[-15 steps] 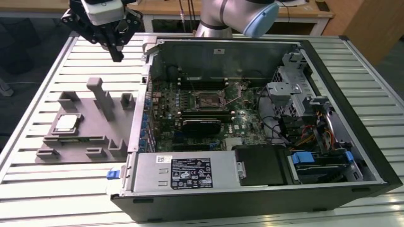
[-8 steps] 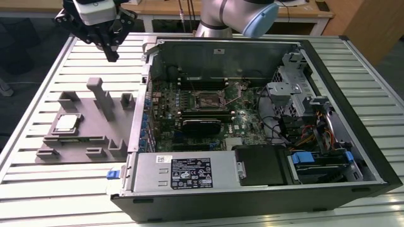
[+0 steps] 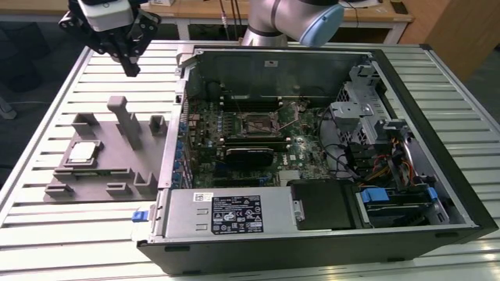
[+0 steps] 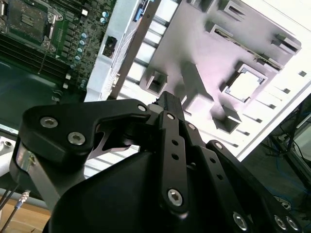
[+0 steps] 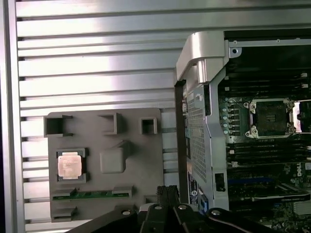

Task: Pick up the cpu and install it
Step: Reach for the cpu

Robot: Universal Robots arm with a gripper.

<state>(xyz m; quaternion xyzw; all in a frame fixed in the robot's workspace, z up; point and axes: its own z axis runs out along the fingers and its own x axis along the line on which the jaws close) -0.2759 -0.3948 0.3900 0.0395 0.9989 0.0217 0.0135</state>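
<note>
The cpu (image 3: 82, 152), a small square chip with a silvery top, lies flat in a pocket of the grey fixture tray (image 3: 86, 178) on the table, at the exterior view's left. It shows in both wrist views (image 5: 69, 165) (image 4: 245, 85). My gripper (image 3: 131, 71) hangs high above the table beyond the tray's far end, well apart from the cpu. Its fingers (image 5: 163, 194) are shut with nothing between them. The empty processor socket (image 3: 262, 124) sits in the middle of the motherboard in the open computer case, its frame also seen in the first wrist view (image 5: 269, 119).
The open case's metal wall (image 3: 175, 117) stands between tray and motherboard. An upright post (image 3: 119, 114) and low blocks rise from the tray. A green memory stick (image 5: 92, 194) lies in a tray slot. Inside the case are a black block (image 3: 250, 155), a power supply (image 3: 226, 213) and cables (image 3: 375, 158).
</note>
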